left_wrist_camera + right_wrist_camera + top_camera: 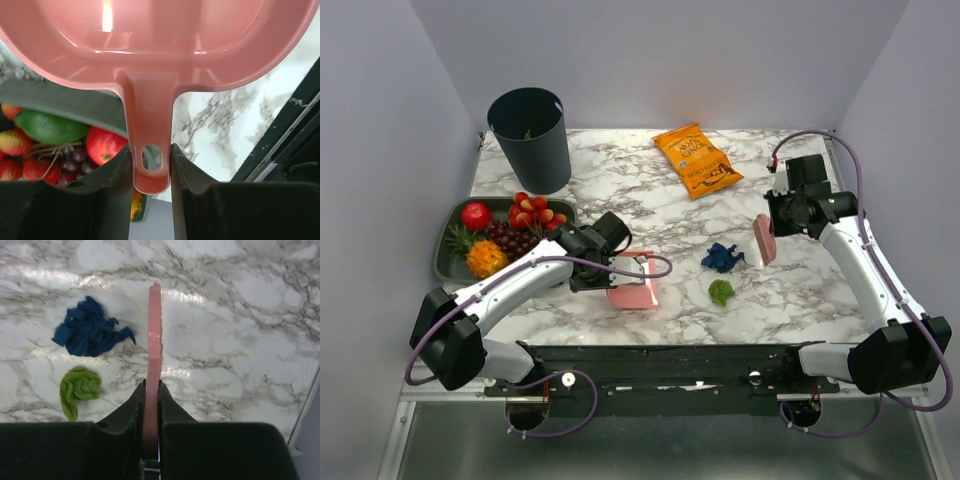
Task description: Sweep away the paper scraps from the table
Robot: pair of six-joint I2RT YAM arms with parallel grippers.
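Observation:
Two paper scraps lie on the marble table [620, 190]: a blue one [722, 257] and a green one [721, 292] just in front of it. My left gripper [616, 268] is shut on the handle of a pink dustpan [632, 288] left of the scraps; in the left wrist view the handle [151, 160] sits between the fingers and the pan [160, 40] stretches ahead. My right gripper [777, 224] is shut on a thin pink brush [764, 238] held edge-on just right of the blue scrap. In the right wrist view the brush [154, 355] stands right of the blue scrap [90, 332] and green scrap [77, 390].
A dark bin [530, 138] stands at the back left. A dark grey tray [448, 252] of toy fruits sits at the left, close behind my left arm. An orange snack bag [697, 160] lies at the back centre. A black rail [670, 358] runs along the front edge.

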